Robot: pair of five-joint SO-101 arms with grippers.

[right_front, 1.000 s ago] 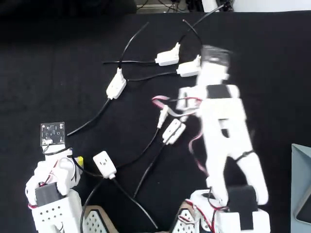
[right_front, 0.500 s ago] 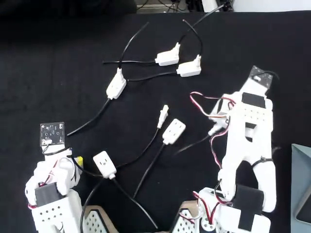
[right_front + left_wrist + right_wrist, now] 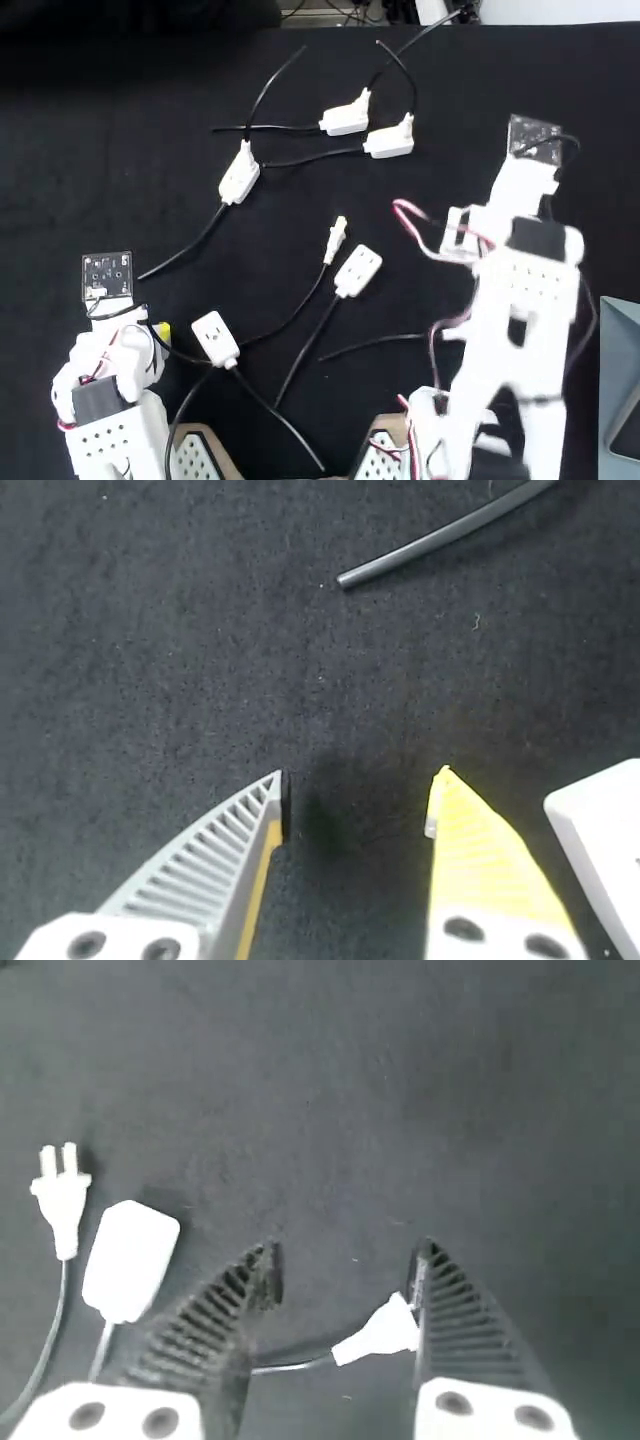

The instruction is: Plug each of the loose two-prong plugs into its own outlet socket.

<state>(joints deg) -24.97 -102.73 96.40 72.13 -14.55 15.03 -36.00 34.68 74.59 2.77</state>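
A loose two-prong plug (image 3: 336, 238) (image 3: 60, 1195) lies mid-table beside a white outlet socket (image 3: 357, 270) (image 3: 128, 1258). Another white outlet socket (image 3: 213, 337) (image 3: 600, 820) sits at the front left, close to my left gripper (image 3: 158, 332) (image 3: 357, 780), which is open over bare black cloth. My right gripper (image 3: 345, 1260) is open on the right side of the table. A small white plug (image 3: 380, 1332) on a thin black cable (image 3: 370, 345) rests on the table below its fingers (image 3: 450, 1300).
Three more white plug and socket pieces (image 3: 240, 172) (image 3: 347, 115) (image 3: 390, 142) with black cables lie toward the back. A loose cable end (image 3: 440, 540) lies beyond the left gripper. A grey bin (image 3: 620, 370) stands at the right edge.
My right arm has swung from the middle of the table out to the right. The thin cable and its small plug came toward the front with it. The left arm stayed still.
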